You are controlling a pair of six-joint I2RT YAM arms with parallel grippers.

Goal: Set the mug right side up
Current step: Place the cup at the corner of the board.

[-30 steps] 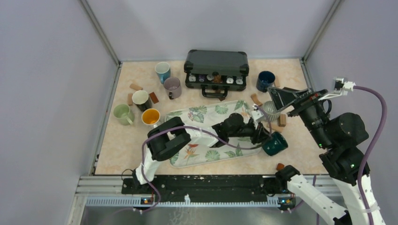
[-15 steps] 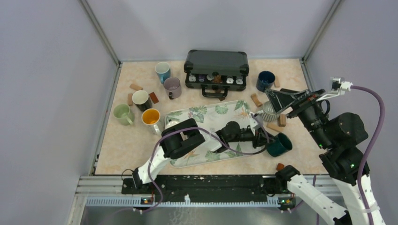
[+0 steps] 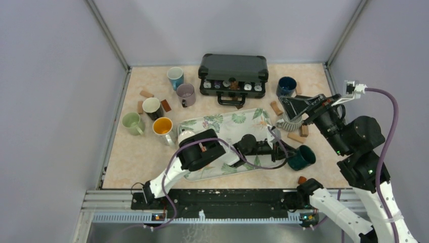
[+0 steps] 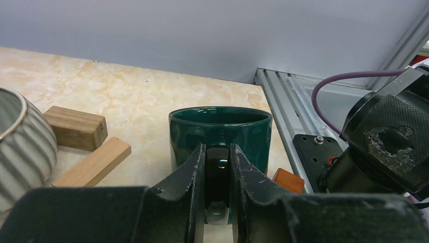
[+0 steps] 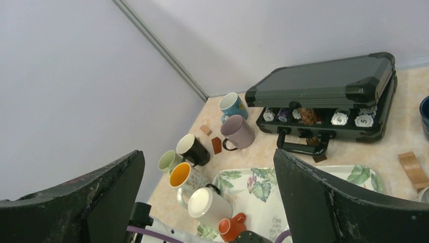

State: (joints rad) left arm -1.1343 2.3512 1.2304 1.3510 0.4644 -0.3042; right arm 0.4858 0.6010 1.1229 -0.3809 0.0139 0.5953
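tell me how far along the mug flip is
Looks done: the dark green mug stands rim up. In hand: the left end effector is shut on its handle. Left: confirm it rests on the table, since its base is hidden, then release and back away.

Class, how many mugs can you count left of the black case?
6: light blue mug and lilac mug nearest the case; black mug, green mug and orange-lined mug further left; white mug at the tray's left end. The left arm may hide others.

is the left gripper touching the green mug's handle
Touching. In the left wrist view the left gripper pinches the handle of the green mug, no gap.
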